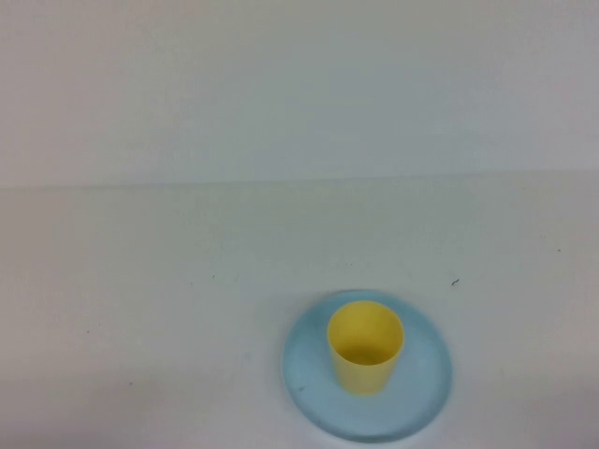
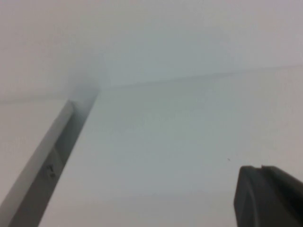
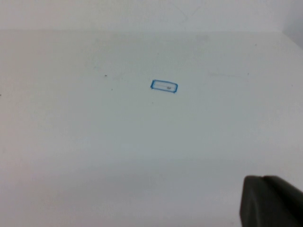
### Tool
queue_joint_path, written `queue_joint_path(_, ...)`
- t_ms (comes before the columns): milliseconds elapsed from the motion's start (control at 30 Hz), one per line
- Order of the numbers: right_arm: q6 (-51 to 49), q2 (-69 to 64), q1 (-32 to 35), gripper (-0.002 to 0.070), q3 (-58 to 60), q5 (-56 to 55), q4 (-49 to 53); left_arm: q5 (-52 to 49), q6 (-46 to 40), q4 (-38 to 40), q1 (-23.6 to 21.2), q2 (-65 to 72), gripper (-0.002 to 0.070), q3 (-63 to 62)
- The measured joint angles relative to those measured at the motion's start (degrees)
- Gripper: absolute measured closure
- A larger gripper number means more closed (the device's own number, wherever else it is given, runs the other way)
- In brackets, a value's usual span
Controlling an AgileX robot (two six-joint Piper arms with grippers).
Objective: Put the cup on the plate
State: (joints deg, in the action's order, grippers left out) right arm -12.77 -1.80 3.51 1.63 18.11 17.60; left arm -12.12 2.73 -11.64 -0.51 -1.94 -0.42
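Standing upright on the round light blue plastic plate (image 1: 309, 383) is the small tapered yellow plastic cup (image 1: 365, 348), smooth, handleless, its open mouth up, slightly left of the plate's middle. The plate has a shallow raised rim and lies flat near the front edge of the matte white table (image 1: 140, 309), right of centre. A plain pale wall meets the table behind. On the table a small blue-outlined rectangular sticker (image 3: 164, 86) shows in the right wrist view. Only a dark corner of the left gripper (image 2: 267, 196) and of the right gripper (image 3: 271, 201) shows; neither arm appears in the high view.
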Motion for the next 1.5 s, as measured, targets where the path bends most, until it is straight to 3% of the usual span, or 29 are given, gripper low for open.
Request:
queue_joint_path(133, 0.77, 2.28, 0.0, 0.0674, 0.0, 2.34, -0.11, -0.21, -10.26, 9.63, 0.0, 0.0, 0.0673, 2.4)
queue_joint_path(300, 0.88, 2.41, 0.0, 0.0674, 0.0, 2.97, -0.35, -7.22, -10.26, 10.29, 0.0, 0.0, 0.0673, 2.28)
queue_joint_path(567, 0.88, 2.41, 0.0, 0.0674, -0.1, 3.55, -0.56, -7.4, -12.19, 11.14, 0.0, 0.0, 0.0673, 2.28)
queue_joint_path(767, 0.88, 2.41, 0.0, 0.0674, -0.1, 3.73, -1.27, -7.44, -18.3, 15.5, 0.0, 0.0, 0.0673, 2.28)
queue_joint_path(1100, 1.67, 2.41, 0.0, 0.0674, -0.2, 3.73, -6.53, -7.58, -17.39, 15.5, 0.0, 0.0, 0.0673, 2.28)
queue_joint_path(1500, 14.87, 2.41, 0.0, 0.0674, -0.2, 3.73, -10.96, -7.58, -15.69, 15.4, 0.0, 0.34, 0.0673, 2.28)
